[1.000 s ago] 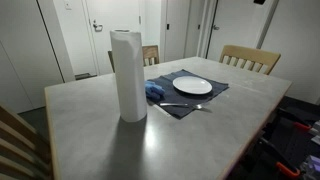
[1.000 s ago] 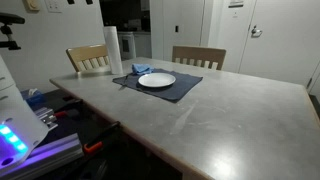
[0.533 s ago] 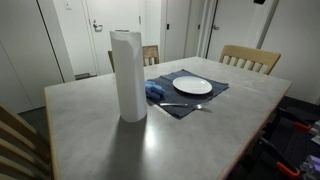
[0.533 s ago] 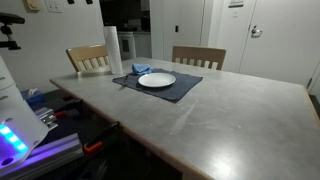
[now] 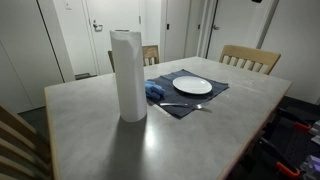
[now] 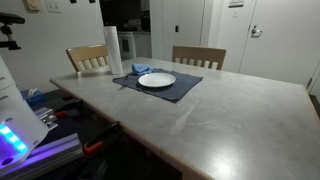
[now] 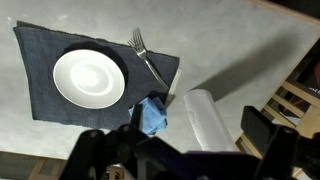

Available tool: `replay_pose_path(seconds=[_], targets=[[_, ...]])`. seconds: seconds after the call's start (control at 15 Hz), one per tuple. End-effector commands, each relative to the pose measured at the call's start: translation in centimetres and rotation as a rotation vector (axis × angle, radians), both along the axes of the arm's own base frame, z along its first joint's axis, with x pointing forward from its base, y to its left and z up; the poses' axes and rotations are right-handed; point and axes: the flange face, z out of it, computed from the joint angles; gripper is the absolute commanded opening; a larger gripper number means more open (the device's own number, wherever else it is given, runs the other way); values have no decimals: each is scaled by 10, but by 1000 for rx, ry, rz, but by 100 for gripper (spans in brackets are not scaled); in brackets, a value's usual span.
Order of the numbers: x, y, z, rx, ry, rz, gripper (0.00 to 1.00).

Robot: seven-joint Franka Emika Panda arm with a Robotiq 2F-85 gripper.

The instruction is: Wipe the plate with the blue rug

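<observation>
A white plate (image 5: pixel 193 86) (image 6: pixel 156 80) sits empty on a dark blue placemat (image 5: pixel 181 110) (image 6: pixel 182 91) on the grey table. In the wrist view the plate (image 7: pixel 89 78) lies left of centre. The crumpled blue rug (image 5: pixel 153 92) (image 6: pixel 141 69) (image 7: pixel 153 115) lies at the placemat's edge beside the plate. My gripper (image 7: pixel 175 140) shows only in the wrist view, high above the table. It is open and empty, with the rug and the towel roll below it. The arm is partly in view at the left edge of the second exterior view.
A tall white paper towel roll (image 5: pixel 128 75) (image 6: pixel 112 50) (image 7: pixel 205 120) stands upright next to the rug. A fork (image 5: pixel 185 106) (image 7: pixel 148 58) lies on the placemat beside the plate. Wooden chairs (image 5: pixel 249 58) (image 6: pixel 198 56) stand at the table's far sides.
</observation>
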Motion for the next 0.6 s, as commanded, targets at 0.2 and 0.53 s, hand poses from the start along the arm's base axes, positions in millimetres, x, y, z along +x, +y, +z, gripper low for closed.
replay_pose_path(seconds=[0.2, 0.53], targets=[[42, -37, -11, 27, -39, 59, 100], [79, -62, -26, 61, -84, 117, 100]])
